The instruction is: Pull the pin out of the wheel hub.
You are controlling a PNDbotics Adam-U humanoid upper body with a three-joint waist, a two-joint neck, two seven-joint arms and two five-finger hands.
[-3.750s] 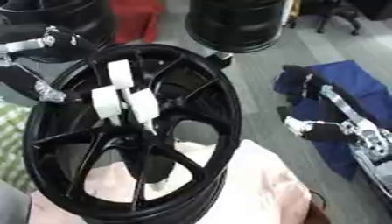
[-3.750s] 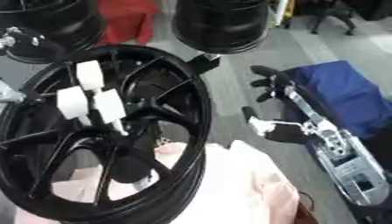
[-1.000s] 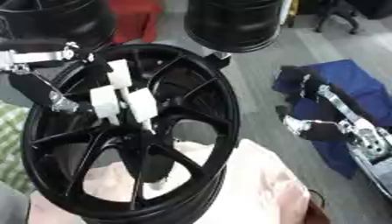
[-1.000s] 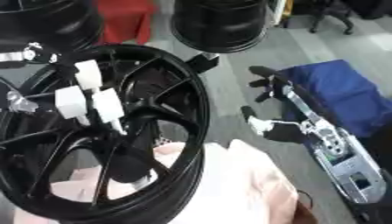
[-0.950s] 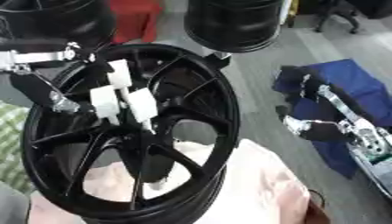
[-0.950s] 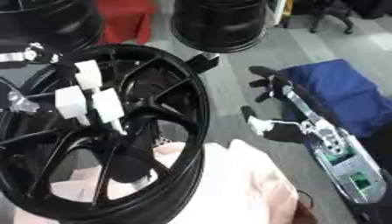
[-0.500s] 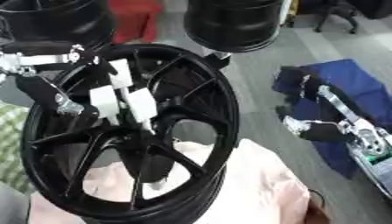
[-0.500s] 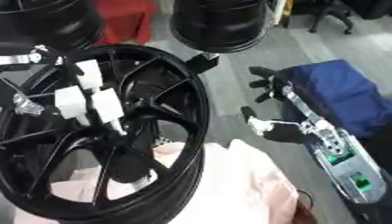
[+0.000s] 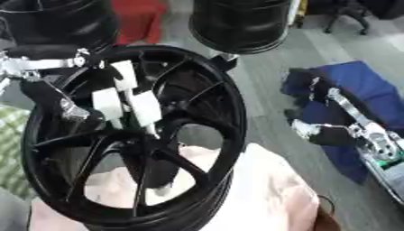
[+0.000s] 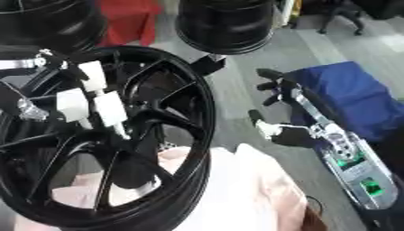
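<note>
The black wheel hub [image 9: 134,135] is lying nearly flat, filling the left of the view and resting on pale pink cloth [image 9: 260,194]. Three white tabs [image 9: 126,101] are sitting over the spokes near its centre; which one is the pin, I cannot tell.

The left hand [image 9: 59,97] is reaching in from nine o'clock, fingers lying across the spokes just beside the tabs. Whether they are curling around anything, I cannot tell.

My read: it is lining up for the grasp. To do it well, pinch the pin close to the hub and draw straight along its axis, so the wheel is not rocking.

The right hand [image 10: 276,108] is hanging at three o'clock over the blue cloth [image 10: 355,94], fingers relaxed, holding nothing.
</note>
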